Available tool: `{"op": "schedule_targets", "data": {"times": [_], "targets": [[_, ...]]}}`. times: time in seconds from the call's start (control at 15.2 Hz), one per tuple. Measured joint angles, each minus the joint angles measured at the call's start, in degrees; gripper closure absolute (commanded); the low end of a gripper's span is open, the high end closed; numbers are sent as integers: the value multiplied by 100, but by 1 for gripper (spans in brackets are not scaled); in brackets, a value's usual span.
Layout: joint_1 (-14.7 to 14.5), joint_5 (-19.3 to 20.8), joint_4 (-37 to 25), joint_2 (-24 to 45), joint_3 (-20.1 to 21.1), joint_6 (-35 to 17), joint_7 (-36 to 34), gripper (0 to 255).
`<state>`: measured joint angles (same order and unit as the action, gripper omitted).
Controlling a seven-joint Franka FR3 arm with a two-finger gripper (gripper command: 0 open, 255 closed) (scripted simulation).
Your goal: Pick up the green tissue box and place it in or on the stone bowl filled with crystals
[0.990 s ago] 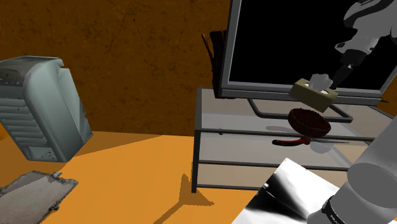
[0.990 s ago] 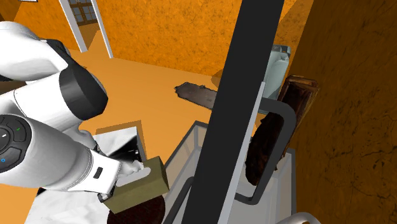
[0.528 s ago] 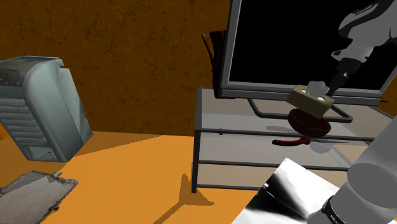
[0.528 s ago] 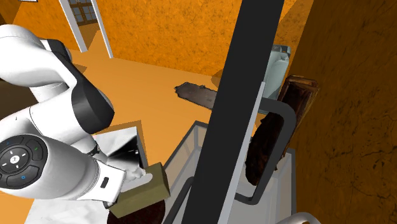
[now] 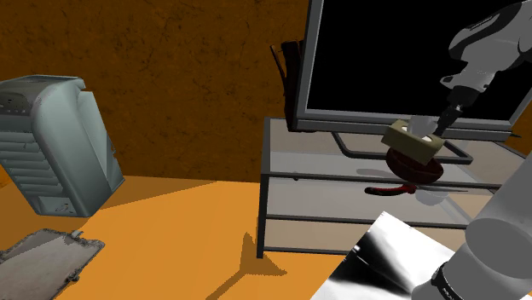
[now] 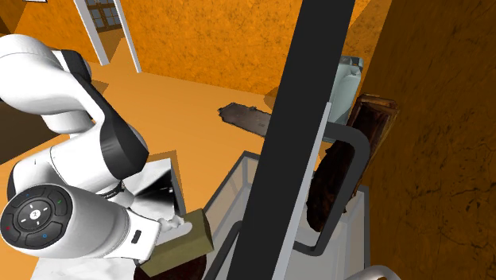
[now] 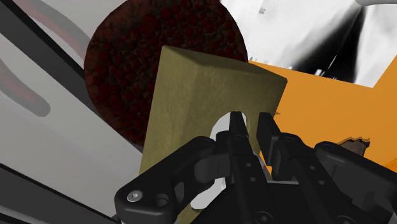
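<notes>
The tissue box (image 5: 413, 141) is olive-tan with a white tissue tuft on top, and it rests tilted on the dark red bowl (image 5: 416, 166) on the low glass-topped table (image 5: 324, 166). My gripper (image 5: 441, 124) comes down from the shoulder view's upper right, shut on the box at the tuft. In the wrist view, the fingertips (image 7: 237, 125) stand close together over the box (image 7: 197, 108), and the grainy dark red bowl (image 7: 133, 57) lies beyond it. The second exterior view shows the box (image 6: 189, 236) below my white hand, above the bowl (image 6: 193, 265).
A monitor (image 5: 401, 60) with a black screen stands at the back of the table, its grey foot (image 5: 358, 147) right beside the bowl. On the orange floor to the left are a grey-green appliance (image 5: 51, 141) and a flat grey panel (image 5: 43, 256). My shiny stand (image 5: 384, 256) is at lower right.
My gripper has gone down with the tissue box, from hanging above the bowl to the box resting on the bowl's top. The arm has moved downward.
</notes>
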<state>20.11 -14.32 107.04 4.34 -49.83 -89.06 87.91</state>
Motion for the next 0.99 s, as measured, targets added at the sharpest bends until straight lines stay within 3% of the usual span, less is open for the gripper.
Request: {"op": "schedule_targets", "data": {"times": [0.2,0.26,0.66,0.99], "targets": [[-1,-2,5,1,1,-7,1,255],[-1,-2,4,0,1,-7,1,0],[-1,-2,6,1,1,-8,1,0],[204,-193,-903,370,-74,707,148,0]]}}
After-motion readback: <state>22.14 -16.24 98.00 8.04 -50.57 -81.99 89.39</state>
